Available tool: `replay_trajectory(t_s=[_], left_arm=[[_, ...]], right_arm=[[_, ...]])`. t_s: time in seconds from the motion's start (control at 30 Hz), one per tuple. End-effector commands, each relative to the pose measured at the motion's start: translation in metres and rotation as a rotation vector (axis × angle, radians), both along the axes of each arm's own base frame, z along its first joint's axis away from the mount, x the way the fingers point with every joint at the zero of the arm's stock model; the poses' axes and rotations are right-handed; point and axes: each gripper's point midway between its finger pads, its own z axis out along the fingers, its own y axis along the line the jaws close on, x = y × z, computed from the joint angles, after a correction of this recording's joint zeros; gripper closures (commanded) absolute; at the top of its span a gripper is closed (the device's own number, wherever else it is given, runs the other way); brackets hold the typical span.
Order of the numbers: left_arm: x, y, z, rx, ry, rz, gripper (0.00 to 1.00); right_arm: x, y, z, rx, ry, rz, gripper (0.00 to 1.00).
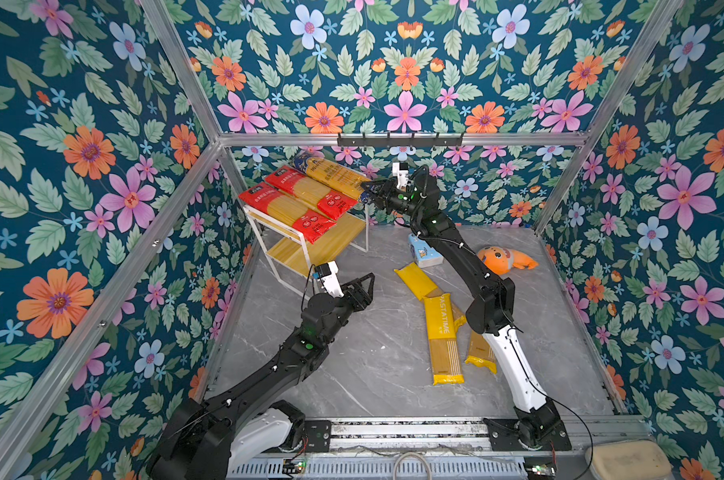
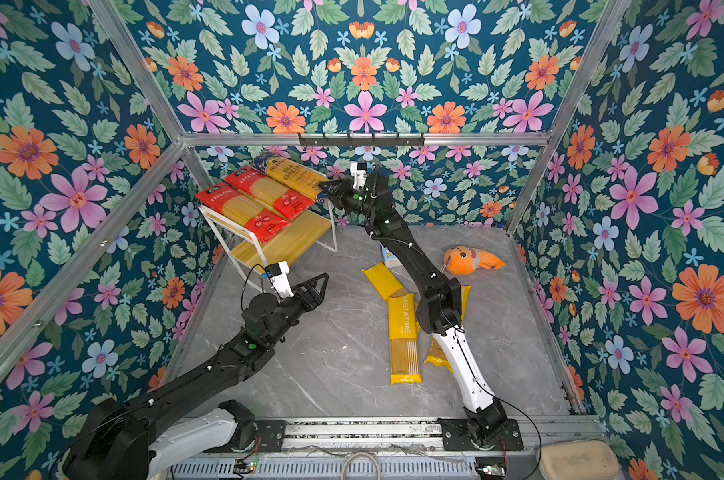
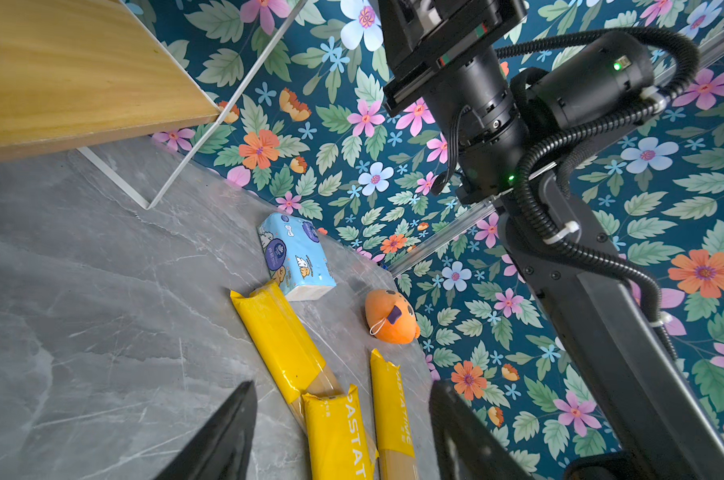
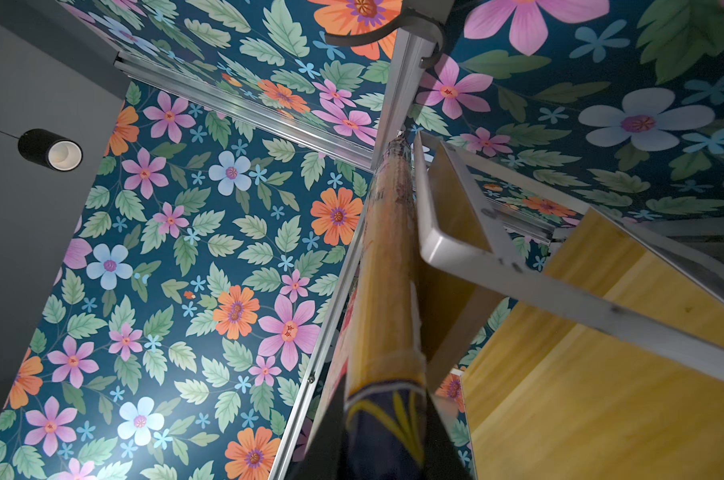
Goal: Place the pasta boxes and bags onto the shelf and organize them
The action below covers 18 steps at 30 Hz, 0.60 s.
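Fingers of left gripper apart, empty, above table. Three yellow packs lie mid-table: judged light, slick film, brittle noodles; grip mid-length, across width. Shelf top: two red packs, blue-gold pack; right gripper at its end, clamp unclear.

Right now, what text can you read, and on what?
"PASTATIME": along the yellow pack.
Red packs: white print too small to read.
Blue-and-gold pack: script too blurred to read.
Tissue pack: print too small to read.
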Motion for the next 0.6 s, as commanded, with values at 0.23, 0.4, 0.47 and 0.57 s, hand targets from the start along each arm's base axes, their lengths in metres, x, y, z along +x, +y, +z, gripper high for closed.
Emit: replay_trajectory(t_s=[0.23, 0.4, 0.47, 0.57], left_arm=[[0.001, -0.005, 0.005, -0.006, -0.033, -0.013, 0.32], [0.002, -0.007, 0.004, -0.003, -0.030, -0.018, 0.32], [0.002, -0.007, 0.002, -0.001, -0.028, -0.019, 0.32], [0.002, -0.009, 0.002, -0.001, -0.027, -0.021, 0.32]], right_arm=[[-0.025, -0.011, 0.001, -0.035, 0.036, 0.034, 0.74], [-0.029, -0.009, 0.005, -0.026, 0.027, 0.047, 0.92], [-0.027, -0.005, 0.007, -0.020, 0.021, 0.047, 0.93], [-0.020, 0.003, 0.005, -0.020, 0.022, 0.051, 0.95]])
